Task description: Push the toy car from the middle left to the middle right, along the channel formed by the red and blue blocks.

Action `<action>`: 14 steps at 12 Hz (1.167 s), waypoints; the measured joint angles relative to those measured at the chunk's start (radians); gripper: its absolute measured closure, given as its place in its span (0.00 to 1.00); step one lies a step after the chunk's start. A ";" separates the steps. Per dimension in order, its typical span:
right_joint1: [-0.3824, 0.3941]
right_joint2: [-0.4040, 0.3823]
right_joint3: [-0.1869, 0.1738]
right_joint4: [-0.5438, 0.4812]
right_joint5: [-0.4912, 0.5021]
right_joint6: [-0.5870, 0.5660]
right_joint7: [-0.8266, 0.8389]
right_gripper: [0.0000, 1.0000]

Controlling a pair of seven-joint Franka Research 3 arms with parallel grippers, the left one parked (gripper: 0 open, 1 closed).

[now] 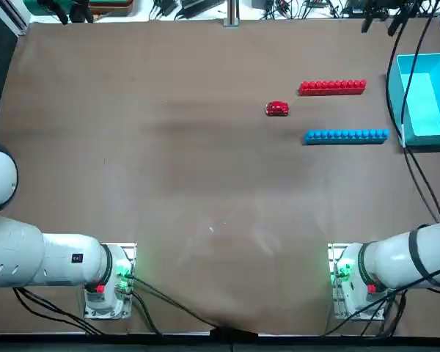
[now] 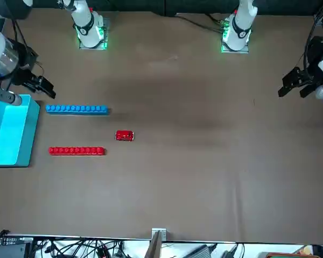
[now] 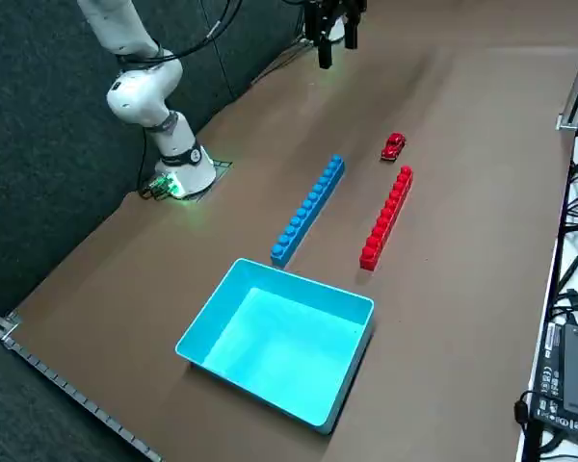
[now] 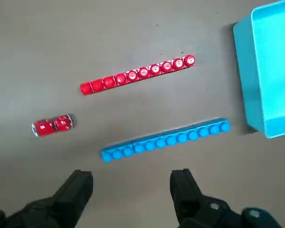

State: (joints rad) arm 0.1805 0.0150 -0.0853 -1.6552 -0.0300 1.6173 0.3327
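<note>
A: What is hiding or getting cut off here?

B: The right end effector (image 4: 129,190) is showing best in the wrist view, where only its two dark fingers (image 4: 78,190) are rising into the picture, spread wide with nothing between them. In the front view it (image 2: 43,88) is hanging above the counter (image 2: 204,177) near the bin (image 2: 11,156), partly cut off at the picture's edge. Cables are crossing over the bin's corner in the top view, and the car's windows are too small to make out there.

A: And the car?

B: The car (image 1: 277,108) is sitting on the bare counter just outside the open end of the channel (image 1: 337,111), the end farther from the bin. It is lying closer to the red bar (image 1: 333,87) than to the blue bar (image 1: 346,136), touching neither.

A: Shapes and surfaces?

B: The car is looking glossy and rounded. Both bars are long, narrow and studded along the top, lying parallel, the blue one reaching nearer the bin. The bin is an open light-blue box with smooth walls, sitting at the counter's right edge. The counter is looking matte brown.
</note>
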 joint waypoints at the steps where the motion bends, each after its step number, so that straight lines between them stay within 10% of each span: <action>1: 0.010 0.009 0.000 -0.002 0.002 0.014 0.044 0.00; 14: 0.235 0.238 0.007 -0.076 0.004 0.314 0.780 0.00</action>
State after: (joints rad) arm 0.4151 0.2530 -0.0786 -1.7314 -0.0257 1.9310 1.1123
